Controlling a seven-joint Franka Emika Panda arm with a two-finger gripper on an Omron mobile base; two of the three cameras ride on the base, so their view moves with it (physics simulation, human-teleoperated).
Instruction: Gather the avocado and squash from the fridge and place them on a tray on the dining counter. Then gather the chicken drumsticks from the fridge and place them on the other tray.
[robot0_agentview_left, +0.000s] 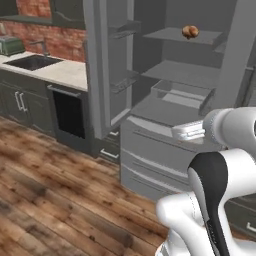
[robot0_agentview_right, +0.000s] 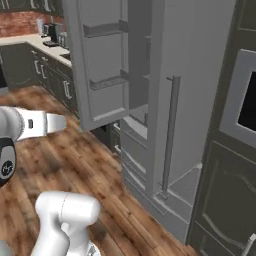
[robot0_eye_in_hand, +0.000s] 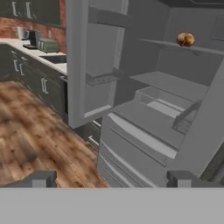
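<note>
Fridge (robot0_eye_in_hand: 175, 109) open w/ chicken drumsticks (robot0_eye_in_hand: 185, 39) on upper shelf; fingers (robot0_eye_in_hand: 111, 179) spread wide, holding nothing.

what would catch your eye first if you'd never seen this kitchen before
The open fridge, its left door swung wide on nearly bare grey shelves. Golden-brown chicken drumsticks sit alone on the upper shelf. The gripper hangs open in front, away from the shelves.

The fridge (robot0_agentview_left: 175, 100) stands open, its left door (robot0_agentview_left: 107, 65) swung out. The drumsticks (robot0_agentview_left: 190, 32) lie on the upper shelf (robot0_agentview_left: 175, 36) inside. Left of the fridge runs the surface (robot0_agentview_left: 60, 72), with a sink (robot0_agentview_left: 32, 62) in it and a toaster (robot0_agentview_left: 10, 46) behind the sink.
</note>
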